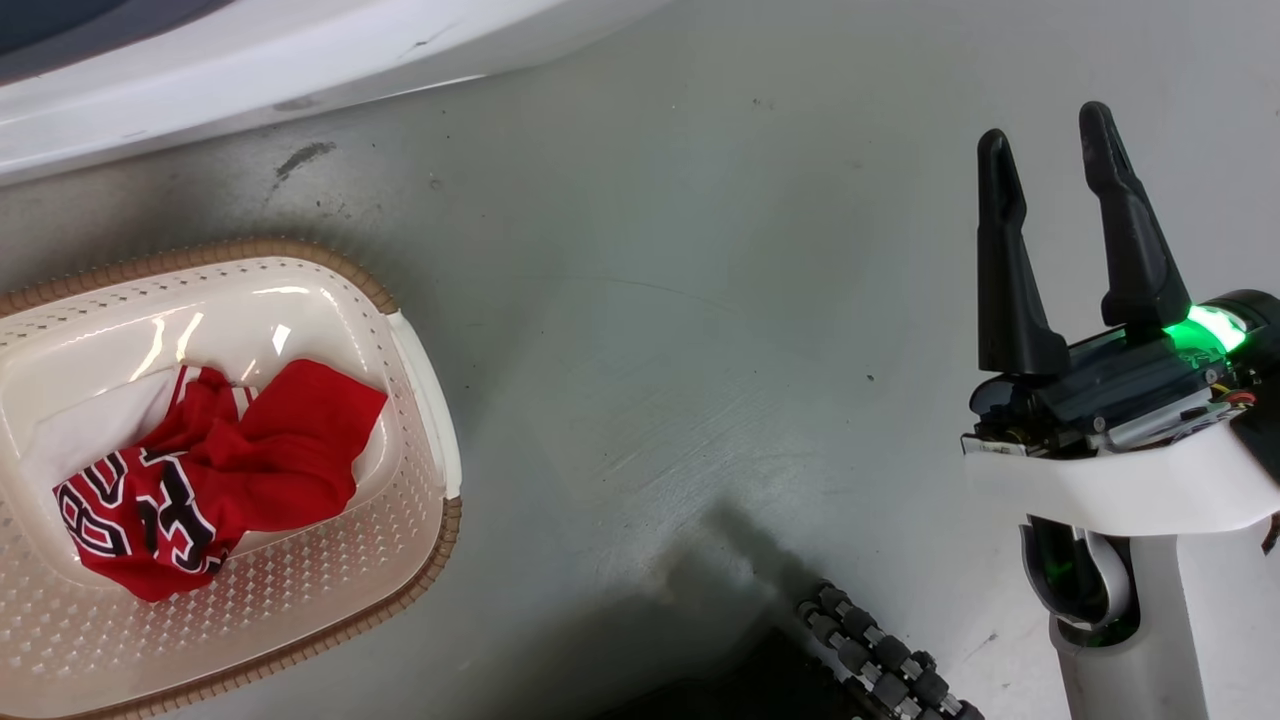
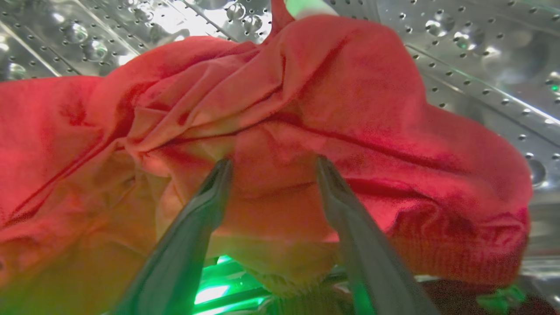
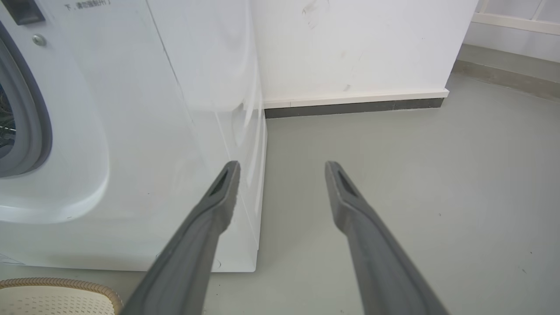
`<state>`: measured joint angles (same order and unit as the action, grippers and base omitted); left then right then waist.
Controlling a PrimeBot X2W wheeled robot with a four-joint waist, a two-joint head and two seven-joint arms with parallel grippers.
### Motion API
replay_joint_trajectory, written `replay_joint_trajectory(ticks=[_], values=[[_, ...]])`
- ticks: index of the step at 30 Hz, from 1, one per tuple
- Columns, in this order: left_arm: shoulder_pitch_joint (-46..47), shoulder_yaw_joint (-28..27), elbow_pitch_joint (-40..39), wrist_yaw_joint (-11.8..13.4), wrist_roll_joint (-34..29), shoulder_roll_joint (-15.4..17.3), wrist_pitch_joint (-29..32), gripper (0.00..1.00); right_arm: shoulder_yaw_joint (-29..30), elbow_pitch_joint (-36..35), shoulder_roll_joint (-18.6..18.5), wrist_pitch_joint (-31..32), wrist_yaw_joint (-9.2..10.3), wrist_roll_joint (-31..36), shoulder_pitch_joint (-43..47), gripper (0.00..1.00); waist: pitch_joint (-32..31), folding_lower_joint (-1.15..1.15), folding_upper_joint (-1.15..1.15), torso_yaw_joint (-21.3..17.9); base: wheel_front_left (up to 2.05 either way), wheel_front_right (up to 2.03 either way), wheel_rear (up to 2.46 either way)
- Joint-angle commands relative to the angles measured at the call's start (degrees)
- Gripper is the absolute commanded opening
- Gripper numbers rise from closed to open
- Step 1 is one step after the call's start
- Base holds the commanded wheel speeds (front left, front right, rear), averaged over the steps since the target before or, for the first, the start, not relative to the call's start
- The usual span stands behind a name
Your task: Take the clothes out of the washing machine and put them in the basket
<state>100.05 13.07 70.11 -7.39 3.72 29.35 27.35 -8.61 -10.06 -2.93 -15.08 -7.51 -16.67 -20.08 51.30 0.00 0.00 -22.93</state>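
Observation:
Inside the washing machine's perforated steel drum (image 2: 481, 57) lies a crumpled plain red garment (image 2: 306, 96). My left gripper (image 2: 273, 164) is open, its fingertips pressed to the cloth with a fold bulging between them. The cream basket (image 1: 400, 600) sits on the floor at the lower left of the head view. It holds a red jersey with white and black lettering (image 1: 130, 520) and a plain red piece (image 1: 290, 450). My right gripper (image 1: 1050, 150) hangs open and holds nothing above bare floor, facing the washing machine's (image 3: 131, 131) white front corner.
The machine's grey porthole rim (image 3: 30, 122) shows at the far left of the right wrist view. A white wall with a dark baseboard (image 3: 350, 105) stands behind grey floor. A black roller wheel (image 1: 880, 660) of my base lies near the bottom edge.

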Motion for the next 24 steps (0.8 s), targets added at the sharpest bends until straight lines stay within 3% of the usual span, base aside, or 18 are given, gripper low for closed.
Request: replay_joint_trajectory(ticks=[1, 2, 3, 4, 5, 15, 24], values=[[-2.17, 0.23, 1.67, 0.03, 0.26, 0.98, 0.1, 1.0, -0.03, -0.26, 0.09, -0.14, 0.04, -0.11, -0.53, 1.0, 0.05, 0.0, 0.0, -0.03, 0.0, 0.0, 0.0], [-2.26, 0.49, 1.81, 0.02, 0.23, 1.0, 0.05, 1.0, 0.09, -0.3, 0.09, -0.14, 0.04, -0.15, -0.54, 1.0, 0.1, 0.0, 0.0, -0.03, 0.0, 0.0, 0.0], [-2.31, 0.72, 1.9, 0.02, 0.16, 1.0, 0.08, 0.87, 0.23, -0.32, 0.09, -0.14, 0.04, -0.17, -0.55, 1.0, 0.14, 0.0, 0.0, 0.01, 0.0, 0.0, 0.0], [-2.29, 0.81, 1.96, 0.02, 0.39, 0.92, 0.04, 0.07, 0.33, -0.33, 0.09, -0.14, 0.04, -0.16, -0.56, 1.0, 0.15, 0.0, 0.0, 0.06, 0.0, 0.0, 0.0], [-2.29, 0.9, 2.03, 0.01, 0.61, 0.87, -0.11, 0.0, 0.39, -0.3, 0.09, -0.14, 0.04, -0.09, -0.56, 1.0, 0.15, 0.0, 0.0, 0.13, 0.0, 0.0, 0.0], [-1.52, 3.58, 0.52, -0.01, 2.54, 0.67, -4.35, 0.0, 0.26, 0.35, 0.1, -0.14, 0.04, 0.43, -0.97, 1.0, -0.87, 0.0, 0.0, 0.85, 0.0, 0.0, 0.0], [-4.24, 5.18, -0.9, -0.02, 6.52, -1.34, -13.61, 0.0, 0.8, 1.61, 0.09, -0.14, 0.04, 2.15, 0.37, 1.0, -5.37, 0.0, 0.0, 2.99, 0.0, 0.0, 0.0]])
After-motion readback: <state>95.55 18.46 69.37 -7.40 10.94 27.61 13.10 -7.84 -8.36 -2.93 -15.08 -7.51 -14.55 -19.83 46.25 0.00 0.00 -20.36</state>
